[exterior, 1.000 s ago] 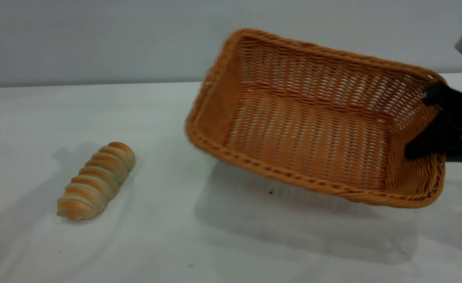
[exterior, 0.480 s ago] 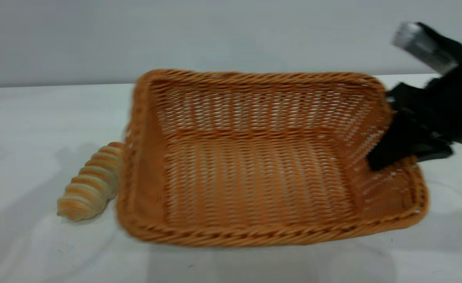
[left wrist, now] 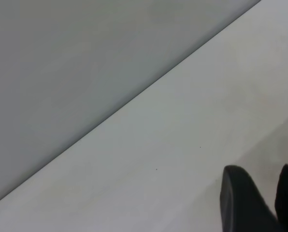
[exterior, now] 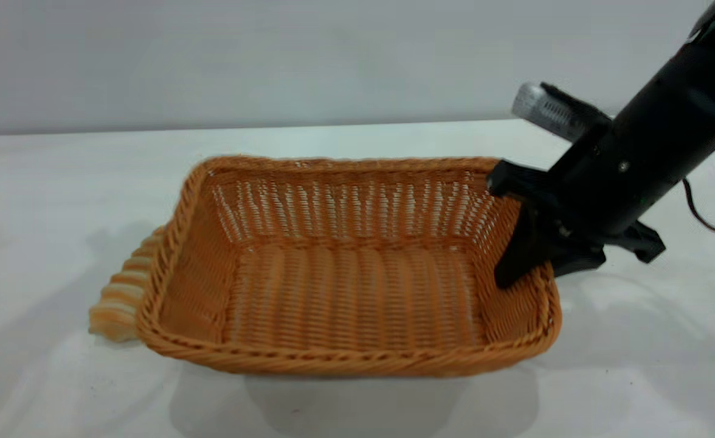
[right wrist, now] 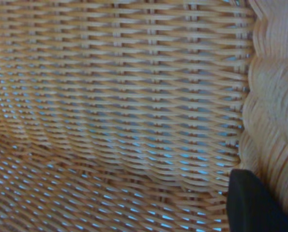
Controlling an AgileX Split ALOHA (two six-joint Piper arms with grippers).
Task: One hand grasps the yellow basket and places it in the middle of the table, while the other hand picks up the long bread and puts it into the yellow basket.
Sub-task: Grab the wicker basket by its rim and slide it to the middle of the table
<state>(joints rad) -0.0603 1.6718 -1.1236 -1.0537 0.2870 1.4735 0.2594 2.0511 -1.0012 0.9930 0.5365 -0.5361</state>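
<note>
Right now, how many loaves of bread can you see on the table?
1. The long bread lies on the table against the left end of the yellow basket, which partly hides it. The basket holds none; another could be hidden behind it.

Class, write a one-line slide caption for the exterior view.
Right gripper grips the basket rim; the bread lies half hidden behind it.

The right gripper holds the yellow basket [exterior: 309, 362] just above the white table, which carries the long bread [exterior: 114, 304].
</note>
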